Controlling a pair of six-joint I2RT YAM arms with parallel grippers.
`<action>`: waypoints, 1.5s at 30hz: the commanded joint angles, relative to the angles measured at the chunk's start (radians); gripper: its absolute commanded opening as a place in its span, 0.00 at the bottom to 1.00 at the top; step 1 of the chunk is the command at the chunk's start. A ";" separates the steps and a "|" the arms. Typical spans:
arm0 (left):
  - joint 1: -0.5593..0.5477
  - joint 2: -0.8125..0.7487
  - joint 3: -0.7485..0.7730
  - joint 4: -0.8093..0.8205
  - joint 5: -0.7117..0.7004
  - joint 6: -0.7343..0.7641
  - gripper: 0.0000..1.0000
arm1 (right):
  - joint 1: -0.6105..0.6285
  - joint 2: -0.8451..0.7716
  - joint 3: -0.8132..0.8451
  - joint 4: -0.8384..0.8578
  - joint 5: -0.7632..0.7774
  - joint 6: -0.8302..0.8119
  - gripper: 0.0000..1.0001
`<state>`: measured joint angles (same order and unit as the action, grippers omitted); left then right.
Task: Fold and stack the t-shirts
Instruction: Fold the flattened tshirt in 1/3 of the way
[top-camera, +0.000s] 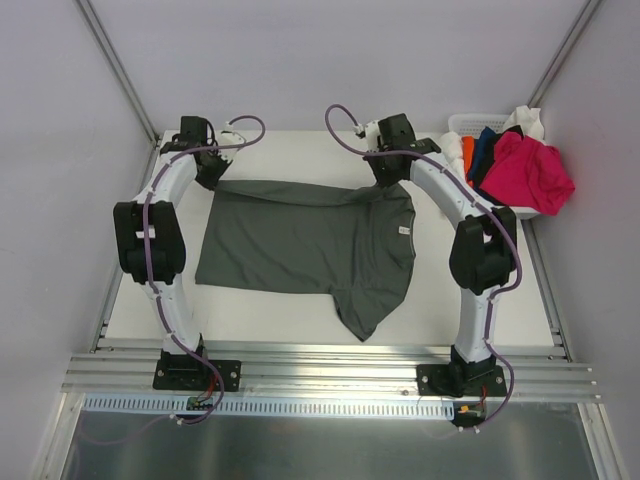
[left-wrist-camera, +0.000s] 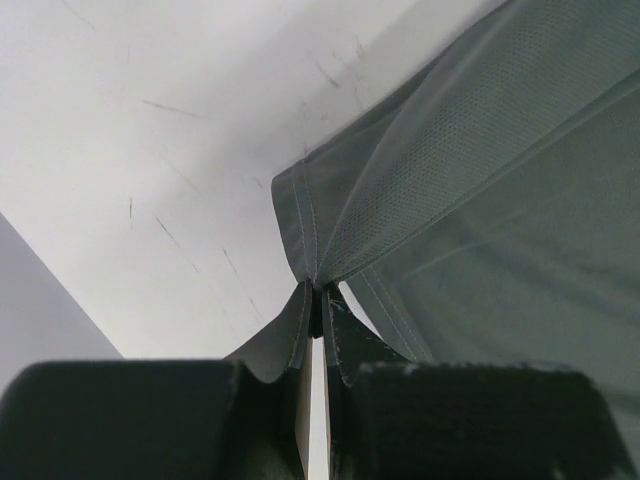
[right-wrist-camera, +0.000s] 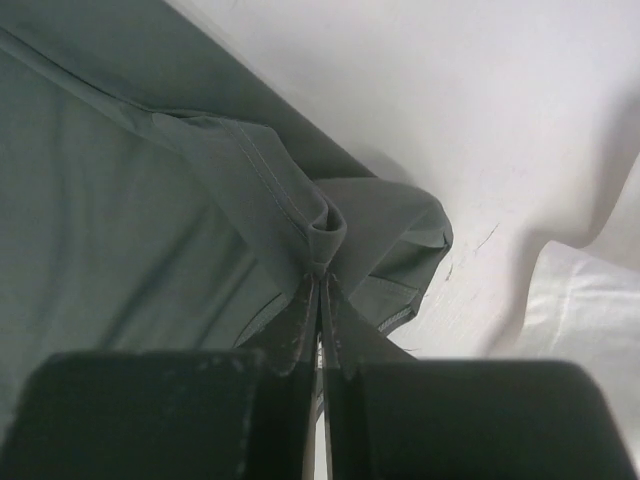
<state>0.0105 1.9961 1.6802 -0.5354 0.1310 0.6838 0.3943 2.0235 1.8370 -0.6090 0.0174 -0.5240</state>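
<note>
A dark charcoal grey t-shirt (top-camera: 305, 245) lies spread across the table, its collar to the right and one sleeve hanging toward the front edge. My left gripper (top-camera: 212, 172) is shut on the shirt's far left corner, pinching the hem (left-wrist-camera: 312, 268). My right gripper (top-camera: 385, 172) is shut on the shirt's far right edge, with a bunched fold (right-wrist-camera: 322, 245) between the tips. Both hold the far edge lifted a little off the table. More t-shirts, magenta-pink (top-camera: 530, 170), navy (top-camera: 487, 150), orange (top-camera: 467, 152) and white (top-camera: 528, 120), are piled at the back right.
A white plastic basket (top-camera: 468, 124) at the table's back right corner holds the pile of shirts. Grey walls close in the left, right and back. A metal rail (top-camera: 330, 362) runs along the front edge by the arm bases.
</note>
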 joint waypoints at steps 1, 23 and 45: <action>0.019 -0.095 -0.042 0.002 0.029 0.013 0.00 | 0.005 -0.095 -0.016 -0.017 -0.008 0.005 0.00; 0.022 -0.149 -0.165 -0.003 0.032 -0.001 0.00 | 0.015 -0.198 -0.174 -0.064 -0.056 -0.022 0.01; 0.020 -0.218 -0.235 -0.012 0.071 -0.119 0.83 | 0.018 -0.197 -0.188 -0.100 -0.110 -0.039 0.68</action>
<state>0.0277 1.8637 1.4288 -0.5392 0.1574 0.6117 0.4095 1.8736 1.6062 -0.6937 -0.0875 -0.5579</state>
